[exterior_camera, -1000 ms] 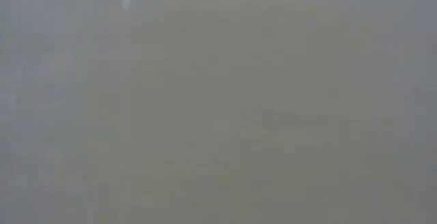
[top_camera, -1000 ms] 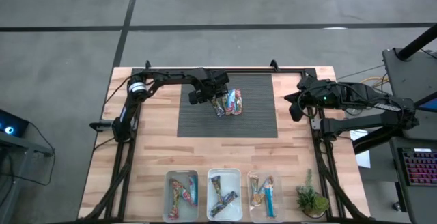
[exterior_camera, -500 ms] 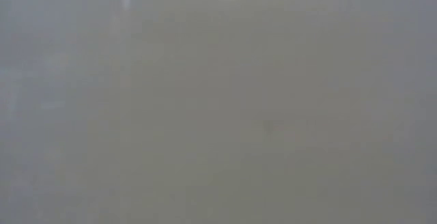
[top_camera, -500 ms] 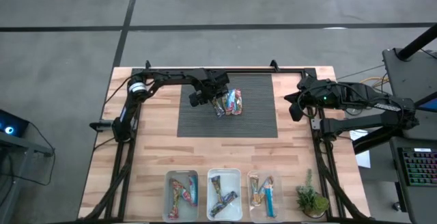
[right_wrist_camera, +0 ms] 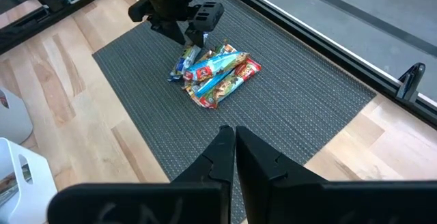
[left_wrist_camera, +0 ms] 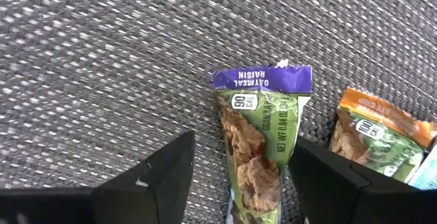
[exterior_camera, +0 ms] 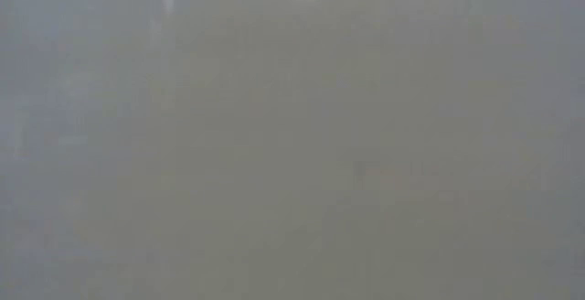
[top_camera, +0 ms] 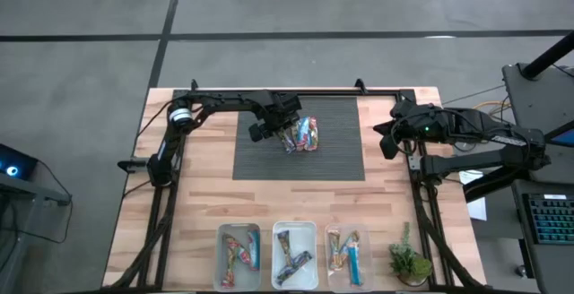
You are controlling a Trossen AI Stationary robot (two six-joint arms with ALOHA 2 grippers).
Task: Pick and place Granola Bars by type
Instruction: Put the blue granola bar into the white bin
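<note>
A small pile of granola bars (top_camera: pixel 305 134) lies on the dark woven mat (top_camera: pixel 269 161) at the table's far middle. My left gripper (top_camera: pixel 283 131) points down over the pile's left side, open. In the left wrist view a green bar with a purple end (left_wrist_camera: pixel 259 135) lies flat on the mat between its two fingers (left_wrist_camera: pixel 160 176), and an orange-ended bar (left_wrist_camera: pixel 372 135) lies beside it. I cannot see any touch. My right gripper (right_wrist_camera: pixel 234 145) waits shut above the table's right edge, with the pile (right_wrist_camera: pixel 217 74) ahead of it.
Three bins (top_camera: pixel 239 256) (top_camera: pixel 294 256) (top_camera: pixel 346 256) holding bars stand in a row at the near edge. A small potted plant (top_camera: pixel 410 263) stands to their right. Bare wood lies between the mat and the bins. The low view shows only grey haze.
My left gripper has rolled a little about the line it points along while staying over the pile. The bars have not moved.
</note>
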